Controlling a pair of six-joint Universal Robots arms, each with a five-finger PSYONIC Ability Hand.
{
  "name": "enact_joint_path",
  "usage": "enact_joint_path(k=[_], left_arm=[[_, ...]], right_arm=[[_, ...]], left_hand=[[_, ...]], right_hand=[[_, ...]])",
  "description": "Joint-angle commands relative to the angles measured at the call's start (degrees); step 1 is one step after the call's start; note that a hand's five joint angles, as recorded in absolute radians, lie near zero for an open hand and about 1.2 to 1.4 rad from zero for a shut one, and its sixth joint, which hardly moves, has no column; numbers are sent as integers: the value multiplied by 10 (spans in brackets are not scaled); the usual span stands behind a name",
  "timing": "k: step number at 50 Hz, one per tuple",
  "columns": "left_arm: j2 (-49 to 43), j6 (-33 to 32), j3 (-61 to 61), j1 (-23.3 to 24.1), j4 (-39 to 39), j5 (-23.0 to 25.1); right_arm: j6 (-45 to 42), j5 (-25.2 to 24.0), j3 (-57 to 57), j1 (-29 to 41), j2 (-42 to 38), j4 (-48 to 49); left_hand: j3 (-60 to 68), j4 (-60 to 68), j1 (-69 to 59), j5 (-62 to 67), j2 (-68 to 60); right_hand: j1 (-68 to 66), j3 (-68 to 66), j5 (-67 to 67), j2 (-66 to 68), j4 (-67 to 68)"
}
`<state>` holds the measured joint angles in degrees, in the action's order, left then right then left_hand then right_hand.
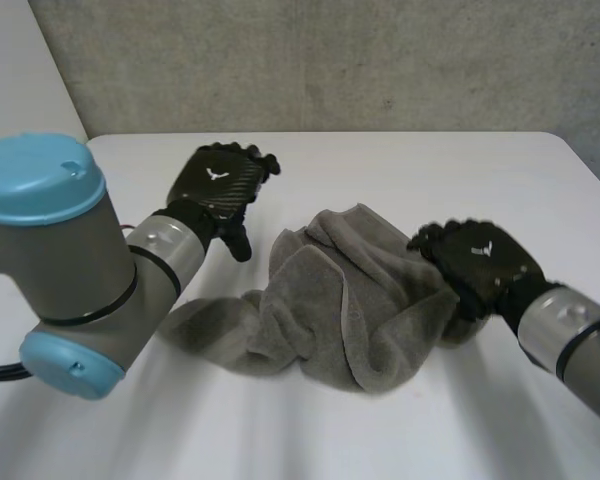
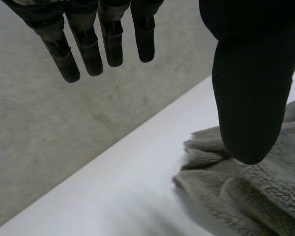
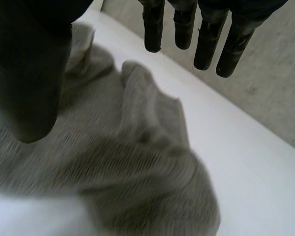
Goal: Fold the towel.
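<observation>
Nearest the camera, at the lower left of the head view, the left arm's grey joint with its light-blue caps bulks large, and the right arm comes in from the lower right corner, both above the white bench. Just beyond them, in the middle of the frame, the grey towel lies crumpled in a loose heap on the bench, with one lobe trailing toward the lower left and thick folds bunched at its centre. At the towel's right edge, right of centre in the frame, is the right hand; whether it touches the cloth cannot be told. Its own wrist view shows its fingers straight and spread away from the thumb, holding nothing, with the rumpled cloth beneath the palm. Farther back, at the upper left of centre, the left hand hovers over bare bench just beside the towel's left side, apart from it. In its wrist view, its fingers hang straight, the thumb stands wide of them, and a corner of the towel lies below the thumb. Beyond the bench's far edge rises a grey concrete wall.
</observation>
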<state>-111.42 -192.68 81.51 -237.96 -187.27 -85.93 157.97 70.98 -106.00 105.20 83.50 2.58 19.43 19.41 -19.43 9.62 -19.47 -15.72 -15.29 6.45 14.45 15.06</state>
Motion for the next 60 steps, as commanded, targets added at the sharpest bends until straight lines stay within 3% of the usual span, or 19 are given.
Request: enact_joint_path(k=[1,4,16,18,21,22,26,28,35,42,48,56,60], left_arm=[[-91,-17,-93,-3,73,111],[-129,-50,-134,-5,113,134],[-213,-156,-202,2,146,137],[-222,-161,-207,2,157,137],[-231,-168,-217,2,198,138],[-231,-169,-217,2,198,138],[-226,-176,-210,5,215,138],[-223,-176,-206,6,216,136],[-185,-176,-189,1,214,122],[-104,-161,-139,-22,209,65],[-20,-98,-71,-29,175,27],[86,-56,39,-65,54,-70],[90,-56,70,-70,16,-76]], right_arm=[[-62,-36,-76,-53,2,10],[-62,-51,-90,-76,2,10],[-64,-73,-131,-127,24,10],[-64,-77,-135,-130,25,10],[-64,-88,-141,-134,24,10],[-64,-88,-141,-134,24,10],[-64,-97,-137,-134,21,10],[-64,-97,-134,-131,22,10],[-60,-95,-125,-126,16,10],[-43,-92,-130,-119,16,26],[31,-91,-130,-76,11,46],[44,-87,-102,1,4,45],[48,-73,-81,33,4,46]], left_hand=[[32,33,-32,30,-32],[31,31,-31,29,-30],[37,38,-37,35,-37],[81,81,-81,79,-81],[321,321,-321,319,-320],[322,322,-322,320,-321],[551,552,-551,549,-551],[605,605,-605,603,-605],[606,606,-606,604,-605],[606,606,-606,604,-605],[606,606,-606,604,-605],[606,606,-606,604,-605],[606,606,-606,604,-605]], right_hand=[[-16,-20,9,29,23],[-16,-20,9,29,23],[11,7,-18,2,-4],[14,10,-22,-2,-8],[14,10,-22,-2,-8],[14,10,-22,-2,-8],[13,8,-20,0,-6],[11,7,-18,2,-4],[9,5,-17,3,-3],[13,8,-20,0,-6],[14,10,-22,-2,-8],[4,0,-11,8,2],[3,-2,-10,10,4]])
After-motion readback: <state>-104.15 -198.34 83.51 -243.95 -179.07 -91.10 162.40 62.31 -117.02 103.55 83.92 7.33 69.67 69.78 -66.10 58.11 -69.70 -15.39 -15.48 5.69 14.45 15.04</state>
